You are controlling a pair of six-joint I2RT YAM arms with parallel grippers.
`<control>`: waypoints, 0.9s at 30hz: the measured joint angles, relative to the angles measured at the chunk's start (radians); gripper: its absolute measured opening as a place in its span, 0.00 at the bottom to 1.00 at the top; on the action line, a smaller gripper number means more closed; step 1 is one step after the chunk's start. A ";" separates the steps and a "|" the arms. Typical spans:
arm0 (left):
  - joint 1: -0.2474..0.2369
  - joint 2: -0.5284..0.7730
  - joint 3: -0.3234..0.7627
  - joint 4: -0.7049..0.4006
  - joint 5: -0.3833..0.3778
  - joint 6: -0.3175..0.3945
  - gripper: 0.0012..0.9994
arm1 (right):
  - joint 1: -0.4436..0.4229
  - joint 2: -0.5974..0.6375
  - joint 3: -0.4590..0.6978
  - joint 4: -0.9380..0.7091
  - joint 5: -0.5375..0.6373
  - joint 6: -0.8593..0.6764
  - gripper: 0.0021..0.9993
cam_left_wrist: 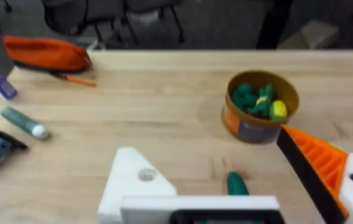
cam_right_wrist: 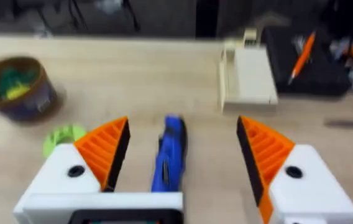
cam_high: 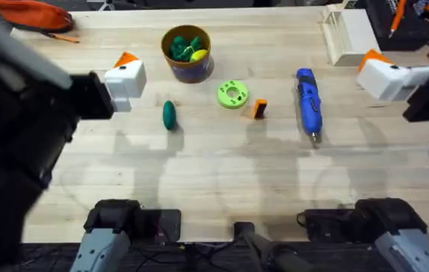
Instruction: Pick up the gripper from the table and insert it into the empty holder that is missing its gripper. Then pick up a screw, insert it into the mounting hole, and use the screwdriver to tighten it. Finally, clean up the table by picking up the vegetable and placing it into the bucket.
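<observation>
The small orange plastic block with a black face, the gripper [cam_high: 260, 109], lies loose on the pale wooden table [cam_high: 214, 181], just beside the flat lime-green ring disc [cam_high: 233, 94] and between the dark green elongated toy vegetable [cam_high: 169, 115] and the thick blue pen-shaped screwdriver [cam_high: 308, 105]. Behind the disc stands the round dark blue bucket [cam_high: 187, 54] with a tan rim, holding green and yellow toy pieces. The left gripper [cam_left_wrist: 238, 186] hovers near the vegetable, spread and holding nothing; one of its white wedge bases, the holder [cam_left_wrist: 133, 180], is bare, while the other carries an orange ribbed tip. The right gripper [cam_right_wrist: 179, 152] hangs spread apart and empty above the table, the screwdriver showing between its tips. A pale wooden slotted box [cam_high: 347, 34] sits at the far right, an orange pouch [cam_high: 33, 15] at the far left.
</observation>
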State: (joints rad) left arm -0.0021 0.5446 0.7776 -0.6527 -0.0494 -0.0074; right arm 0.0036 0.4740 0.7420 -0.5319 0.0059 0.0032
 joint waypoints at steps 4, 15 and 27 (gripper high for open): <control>0.000 0.149 0.095 -0.105 0.000 0.000 0.99 | 0.000 0.184 0.150 -0.161 0.000 0.000 0.99; 0.000 0.450 0.237 -0.273 0.000 0.000 0.99 | 0.000 0.573 0.403 -0.407 0.000 0.000 0.99; -0.017 0.482 0.245 -0.338 0.000 -0.011 0.99 | 0.000 0.645 0.404 -0.436 0.000 0.027 0.99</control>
State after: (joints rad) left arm -0.0194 1.0263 1.0223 -0.9902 -0.0490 -0.0186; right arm 0.0036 1.1194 1.1458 -0.9676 0.0059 0.0299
